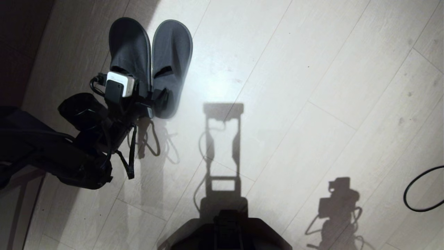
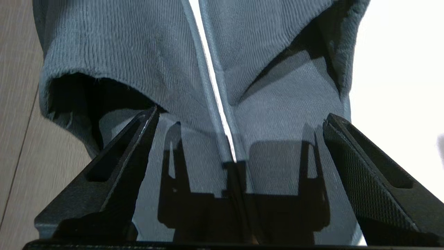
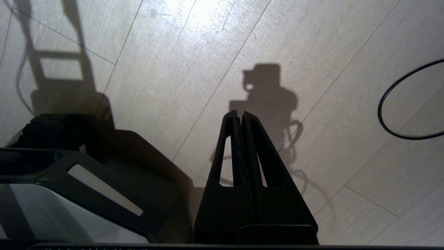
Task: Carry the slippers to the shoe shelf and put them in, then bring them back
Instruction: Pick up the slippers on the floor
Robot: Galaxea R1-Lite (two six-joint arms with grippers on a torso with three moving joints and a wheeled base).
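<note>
The floor (image 1: 312, 86) fills nearly everything: pale wood-look planks with long seams, brightly lit in the middle and crossed by the robot's own shadows, darkening toward a brown strip at the far left edge. No shoe shelf appears in any view, so by my reading the task stands at its very start or at its last stretch, and which of the two I cannot tell; the carrying is not under way here. The slippers (image 1: 152, 59) lie on the floor side by side, inner edges almost touching, heel ends toward the robot. The left gripper (image 2: 239, 119) sits low at those heel ends with its jaws spread wide, straddling both insoles and clamping nothing. The right gripper (image 3: 240, 114) hangs over bare floor, jaws pressed together. A black cable loop (image 1: 421, 189) lies at the right.
</note>
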